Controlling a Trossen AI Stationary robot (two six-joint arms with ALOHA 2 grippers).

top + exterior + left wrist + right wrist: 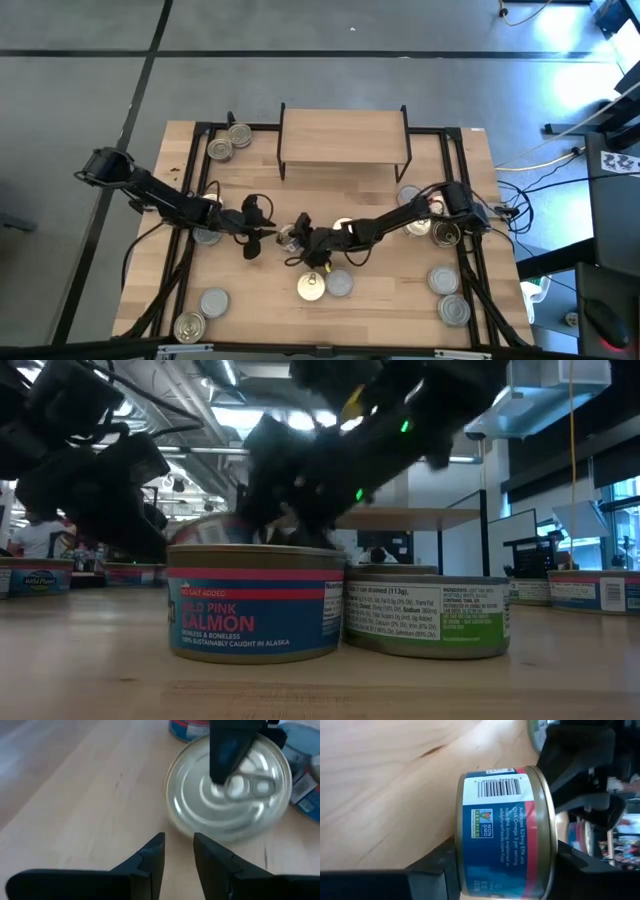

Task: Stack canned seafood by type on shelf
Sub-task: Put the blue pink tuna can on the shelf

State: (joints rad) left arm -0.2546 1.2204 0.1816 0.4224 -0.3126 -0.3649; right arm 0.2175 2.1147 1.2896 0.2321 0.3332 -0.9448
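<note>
R fingers [502,870] round salmon can [505,830]

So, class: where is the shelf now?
In the high view the shelf stands at the table's far edge, centred, nothing on it, with two cans on its left.

right gripper [502,870] | jaws flank blue-labelled can [502,832] | on table [385,785]

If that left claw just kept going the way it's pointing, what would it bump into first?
Most likely the silver-topped can right ahead of the left gripper, which holds nothing. The right gripper's finger already sits on that can. How far off it is remains unclear.
</note>
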